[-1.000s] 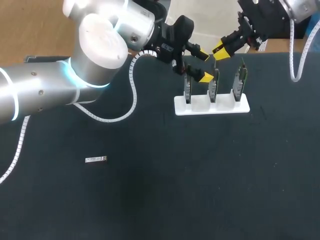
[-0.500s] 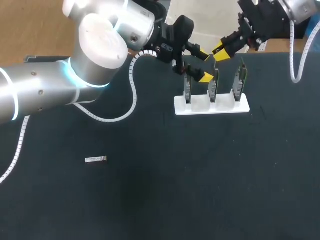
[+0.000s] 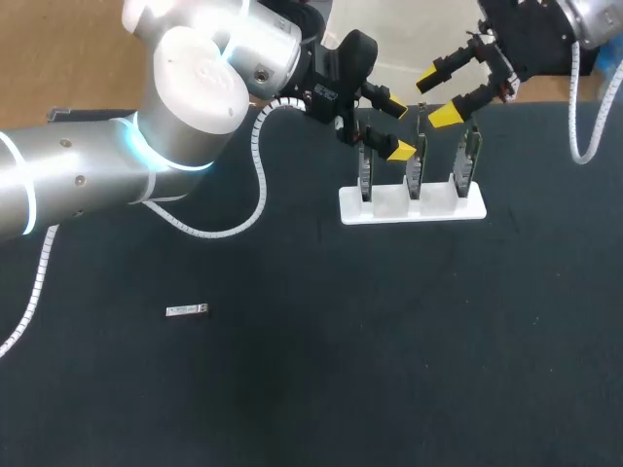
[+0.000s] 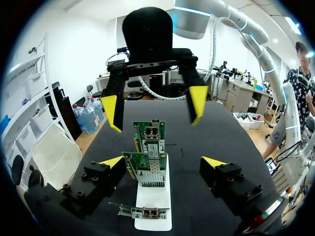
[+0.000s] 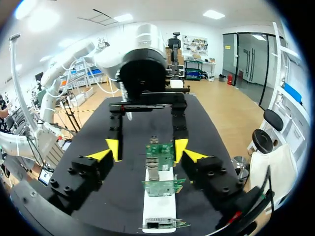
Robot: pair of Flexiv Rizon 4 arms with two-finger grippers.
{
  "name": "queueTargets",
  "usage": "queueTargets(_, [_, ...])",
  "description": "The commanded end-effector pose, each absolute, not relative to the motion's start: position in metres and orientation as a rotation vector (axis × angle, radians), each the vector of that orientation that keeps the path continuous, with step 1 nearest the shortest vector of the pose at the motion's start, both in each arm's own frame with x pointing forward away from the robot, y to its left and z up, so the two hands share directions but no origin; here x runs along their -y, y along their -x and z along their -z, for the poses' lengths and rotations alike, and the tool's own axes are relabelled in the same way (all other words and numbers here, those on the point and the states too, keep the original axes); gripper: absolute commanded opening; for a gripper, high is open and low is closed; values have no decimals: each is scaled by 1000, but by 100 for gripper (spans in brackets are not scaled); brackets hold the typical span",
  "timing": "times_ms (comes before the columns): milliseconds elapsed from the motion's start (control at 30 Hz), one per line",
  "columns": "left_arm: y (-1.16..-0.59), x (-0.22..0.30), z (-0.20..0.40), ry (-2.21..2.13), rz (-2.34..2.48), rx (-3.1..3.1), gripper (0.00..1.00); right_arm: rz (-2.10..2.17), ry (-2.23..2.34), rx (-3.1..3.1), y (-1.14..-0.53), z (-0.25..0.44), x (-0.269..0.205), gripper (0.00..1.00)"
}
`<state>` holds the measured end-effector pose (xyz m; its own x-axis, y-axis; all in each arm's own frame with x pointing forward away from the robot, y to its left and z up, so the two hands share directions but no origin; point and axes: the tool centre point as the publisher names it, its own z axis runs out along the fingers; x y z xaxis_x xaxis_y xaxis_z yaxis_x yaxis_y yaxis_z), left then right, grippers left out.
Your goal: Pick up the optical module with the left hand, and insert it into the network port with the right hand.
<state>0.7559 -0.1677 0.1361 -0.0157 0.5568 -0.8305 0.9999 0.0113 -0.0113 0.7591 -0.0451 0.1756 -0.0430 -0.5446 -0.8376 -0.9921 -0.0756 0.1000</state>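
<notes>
My left gripper sits at the left end of the white stand. Its 2 yellow-tipped fingers are spread wide and pinch nothing. The stand carries 3 network cards upright in a row on the dark worktop.

In the left wrist view the row runs straight ahead of that gripper, with 1 spread fingertip on either side of the stand. I cannot tell whether a finger brushes a card.

My right gripper hangs above the middle and right cards, near the worktop's far edge. Its fingers are also spread wide, with nothing between them. In the right wrist view the stand lies ahead between my own tips, and the left gripper faces me from the far end of the row.

The optical module stands in the port at the top of the middle card, just let go by my right gripper; another lies flat on the worktop toward my left, well apart from the stand and from both grippers, with nothing touching it.
</notes>
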Motion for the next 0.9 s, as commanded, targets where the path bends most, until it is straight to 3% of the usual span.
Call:
queueTargets(33, [-754, 168, -136, -1614, 869, -1649, 100, -1071, 1680, -1604, -765, -178, 53, 100])
queueTargets(733, [-754, 168, -136, -1614, 869, -1649, 100, -1040, 1679, -1574, -769, -191, 53, 100])
queueTargets(767, [-754, 168, -136, -1614, 869, -1649, 100, -1035, 1673, -1575, -770, -191, 53, 47])
queueTargets(800, [-754, 168, -136, -1614, 869, -1649, 100, -1031, 1671, -1574, -770, -192, 52, 12])
queueTargets(833, [-754, 168, -136, -1614, 869, -1649, 100, -1027, 1669, -1573, -770, -192, 51, 0])
queueTargets(900, [-754, 168, -136, -1614, 869, -1649, 100, -1021, 1671, -1572, -769, -192, 49, 0])
